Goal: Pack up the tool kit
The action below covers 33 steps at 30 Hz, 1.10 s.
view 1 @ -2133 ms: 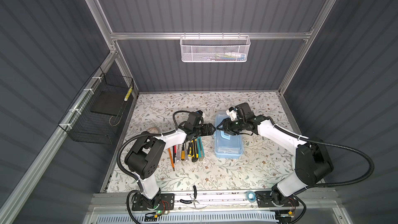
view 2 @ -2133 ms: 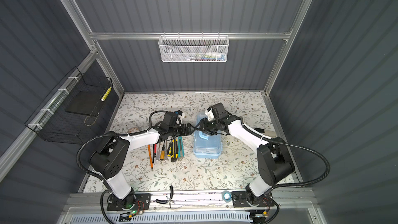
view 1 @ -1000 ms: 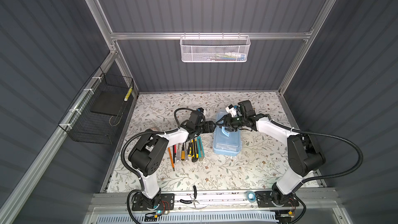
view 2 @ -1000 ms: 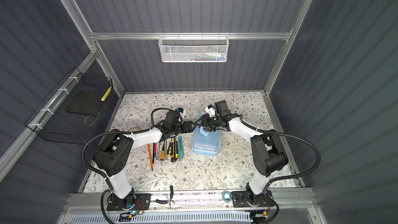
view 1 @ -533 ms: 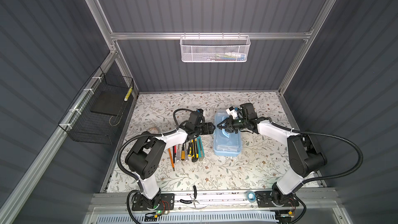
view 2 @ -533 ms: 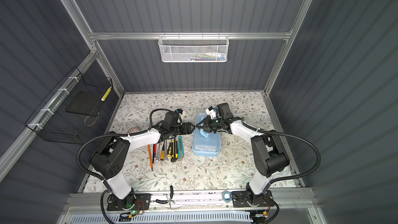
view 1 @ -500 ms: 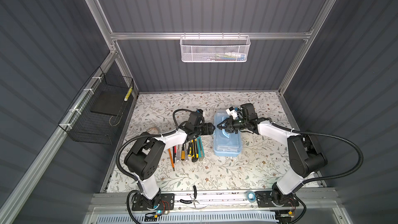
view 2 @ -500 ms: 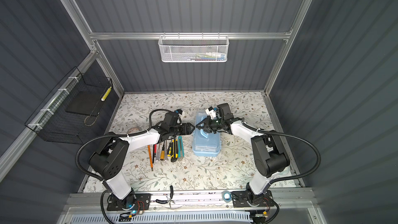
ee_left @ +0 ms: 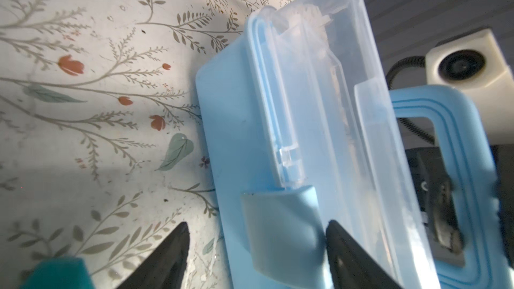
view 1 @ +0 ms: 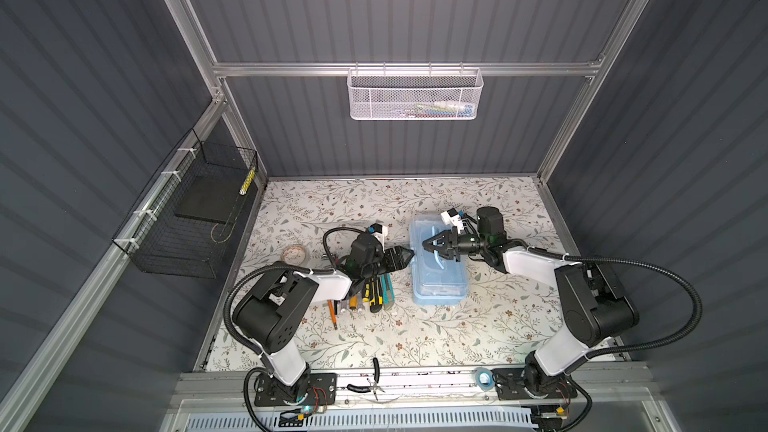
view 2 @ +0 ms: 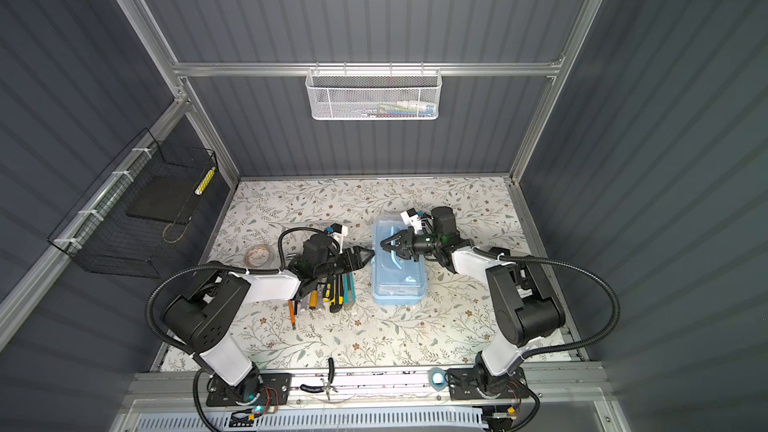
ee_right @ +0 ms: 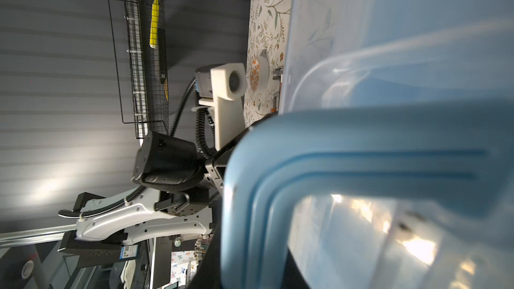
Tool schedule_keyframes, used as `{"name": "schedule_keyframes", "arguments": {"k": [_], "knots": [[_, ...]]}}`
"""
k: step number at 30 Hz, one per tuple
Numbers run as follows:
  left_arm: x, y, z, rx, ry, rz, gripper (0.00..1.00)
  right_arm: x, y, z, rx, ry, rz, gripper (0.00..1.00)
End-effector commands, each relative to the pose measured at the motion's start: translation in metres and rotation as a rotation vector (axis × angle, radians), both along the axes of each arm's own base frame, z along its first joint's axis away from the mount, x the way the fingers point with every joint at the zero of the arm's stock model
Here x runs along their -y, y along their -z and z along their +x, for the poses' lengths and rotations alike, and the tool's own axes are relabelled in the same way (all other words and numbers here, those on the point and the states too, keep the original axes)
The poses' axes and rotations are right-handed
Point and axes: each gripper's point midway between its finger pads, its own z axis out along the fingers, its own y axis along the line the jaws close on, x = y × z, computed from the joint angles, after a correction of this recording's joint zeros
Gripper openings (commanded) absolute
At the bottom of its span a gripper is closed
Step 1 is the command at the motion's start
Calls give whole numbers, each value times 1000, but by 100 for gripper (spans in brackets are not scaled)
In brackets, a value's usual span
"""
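Blue box [view 1: 440, 284], L jaws spread astride its side latch [ee_left: 281, 223], R jaws clamped on raised handle [ee_left: 434, 101], tools [view 1: 375, 296] beside

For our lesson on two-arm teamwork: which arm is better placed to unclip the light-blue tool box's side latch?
Left, probably. The left pincer stands open around the latch of the tool box, while the right pincer is shut on the handle.

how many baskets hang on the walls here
2: a white mesh basket on the back wall rail and a black wire basket on the left wall. None looks hidden.
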Motion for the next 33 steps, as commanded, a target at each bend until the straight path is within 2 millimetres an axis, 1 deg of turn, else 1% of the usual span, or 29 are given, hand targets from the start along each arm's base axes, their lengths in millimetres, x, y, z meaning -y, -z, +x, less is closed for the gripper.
{"name": "schedule_keyframes", "arguments": {"k": [1,4,7,10,15,20,24,26,29,31,33], "knots": [[33,-20,-24,8,145,-202,77,-20,34,-28,67,-122,55,0],[36,-24,-26,0,150,-297,77,-22,37,-25,49,-117,94,0],[39,-24,-27,-24,160,-349,76,-23,43,-22,34,-106,110,0],[41,-29,-29,-26,175,-380,76,-23,46,-21,21,-102,114,0],[40,-36,-36,-16,202,-382,76,-22,52,-23,9,-93,92,0],[40,-54,-43,10,241,-379,76,-19,60,-22,-4,-73,26,0],[41,-78,-48,42,279,-401,76,-12,75,-19,-4,-45,-117,0],[42,-92,-50,55,296,-435,76,-9,80,-17,9,-37,-182,0],[45,-108,-50,66,314,-511,76,-7,82,-14,22,-32,-219,0],[46,-115,-49,71,322,-568,76,-6,84,-11,22,-29,-234,0],[47,-117,-47,65,326,-611,75,-7,86,-11,20,-30,-239,0]]}}
